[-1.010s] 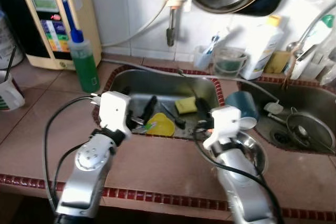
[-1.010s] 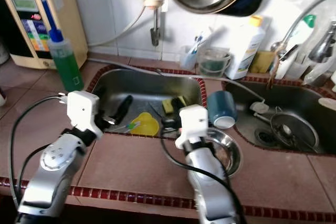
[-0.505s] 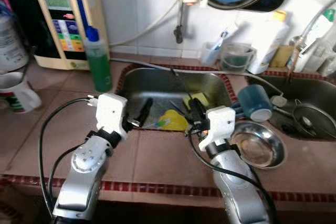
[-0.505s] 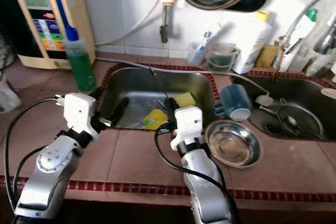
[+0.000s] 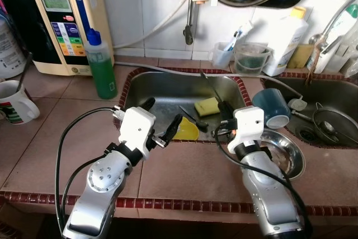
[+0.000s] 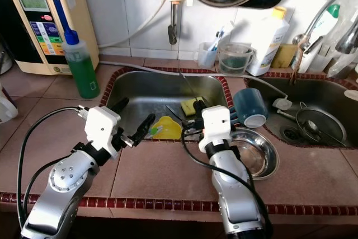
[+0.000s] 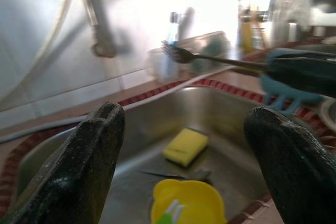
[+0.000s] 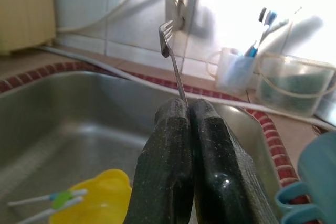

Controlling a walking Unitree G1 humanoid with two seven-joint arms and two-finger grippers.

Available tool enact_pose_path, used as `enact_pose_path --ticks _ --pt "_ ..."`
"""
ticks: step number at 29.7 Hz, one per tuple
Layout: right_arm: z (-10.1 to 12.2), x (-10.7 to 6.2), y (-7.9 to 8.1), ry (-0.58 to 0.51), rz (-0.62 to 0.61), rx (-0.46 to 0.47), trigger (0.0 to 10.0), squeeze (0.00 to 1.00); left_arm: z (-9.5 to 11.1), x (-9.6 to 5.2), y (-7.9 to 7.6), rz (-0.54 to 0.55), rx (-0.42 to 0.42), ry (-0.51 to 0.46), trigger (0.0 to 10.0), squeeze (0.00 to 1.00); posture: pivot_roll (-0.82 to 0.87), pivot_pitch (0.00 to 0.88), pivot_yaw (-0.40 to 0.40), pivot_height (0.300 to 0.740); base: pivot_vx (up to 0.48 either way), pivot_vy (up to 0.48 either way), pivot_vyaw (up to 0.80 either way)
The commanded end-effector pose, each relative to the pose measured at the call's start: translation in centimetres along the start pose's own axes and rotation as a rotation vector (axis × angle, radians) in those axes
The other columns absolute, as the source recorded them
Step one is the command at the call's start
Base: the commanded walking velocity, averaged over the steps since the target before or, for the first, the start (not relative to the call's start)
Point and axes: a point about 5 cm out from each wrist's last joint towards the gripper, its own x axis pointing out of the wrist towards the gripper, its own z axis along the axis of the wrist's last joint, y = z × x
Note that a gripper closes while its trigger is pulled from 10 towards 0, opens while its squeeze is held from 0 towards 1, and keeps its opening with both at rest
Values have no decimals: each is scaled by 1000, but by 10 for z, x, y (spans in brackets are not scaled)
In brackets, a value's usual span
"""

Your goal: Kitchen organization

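My right gripper (image 5: 224, 115) is shut on a thin metal fork (image 8: 169, 43) and holds it above the front right part of the left sink (image 5: 168, 85), tines up and aimed at the tiled wall. My left gripper (image 5: 162, 115) is open over the sink's front edge, with nothing between its fingers (image 7: 79, 166). In the sink below lie a yellow sponge (image 5: 206, 106), a yellow plastic cup (image 5: 186, 130) with a green-and-white item inside, and a dark spoon (image 5: 193, 118).
A blue mug (image 5: 269, 107) lies tipped beside a steel bowl (image 5: 286, 159) between the sinks. On the left counter stand a green soap bottle (image 5: 100, 65), a water purifier (image 5: 56, 20) and a white mug (image 5: 17, 107). Bottles and cups (image 5: 249, 59) line the back wall.
The camera has shifted. My left gripper has moved right, from the sink's left side toward the yellow cup. My right gripper still holds the fork.
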Motion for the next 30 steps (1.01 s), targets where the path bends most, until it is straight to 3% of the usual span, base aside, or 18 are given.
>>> enact_pose_path --ticks 1,7,18,29,30 --pt "3 3 -4 -5 -2 8 10000 0 4 -1 -3 -20 20 -15 10000 0 -110 0 -11 740 0 0 0" --pt "5 17 -9 18 46 12 10000 0 7 -7 -9 -57 6 -4 10000 0 -104 0 -10 740 0 0 0" --pt "9 35 0 51 229 41 10000 0 18 -20 -21 -125 -10 5 10000 0 -79 59 -13 740 0 0 0" --pt "13 43 4 79 332 186 10000 0 23 -34 -30 -180 -14 46 10000 0 -67 123 -2 740 0 0 0" --pt "13 44 4 82 335 199 10000 82 23 -34 -30 -184 -14 48 10000 0 -67 123 -2 740 0 0 0"
